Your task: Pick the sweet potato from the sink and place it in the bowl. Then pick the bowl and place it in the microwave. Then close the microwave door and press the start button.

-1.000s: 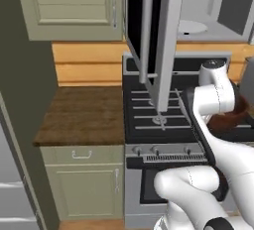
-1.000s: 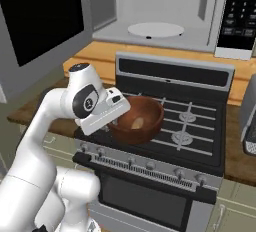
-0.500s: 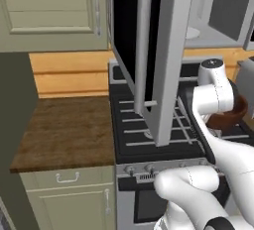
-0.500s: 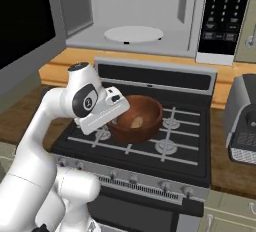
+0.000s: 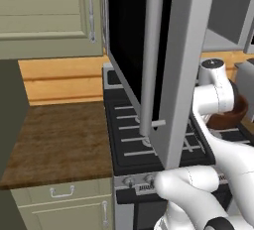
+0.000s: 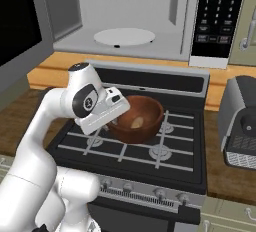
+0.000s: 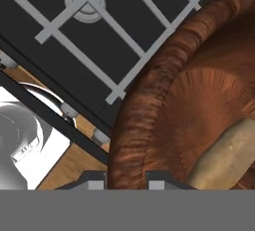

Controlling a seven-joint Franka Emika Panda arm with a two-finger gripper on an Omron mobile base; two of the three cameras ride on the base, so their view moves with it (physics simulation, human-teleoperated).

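Bowl in transit: the gripper is clamped on the near rim, one finger on each side of the wall, and holds the bowl above the stove grates. The sweet potato lies loose inside, at about 4 o'clock in the hand view, so the bowl must stay level or it will likely roll. The microwave cavity stands open at 12 o'clock in the right base view, its white turntable bare. The good move is up first, over the stove's back panel, then forward, setting down centred on the turntable. The microwave door hangs open at 9 o'clock; clearance beside it is hard to judge.
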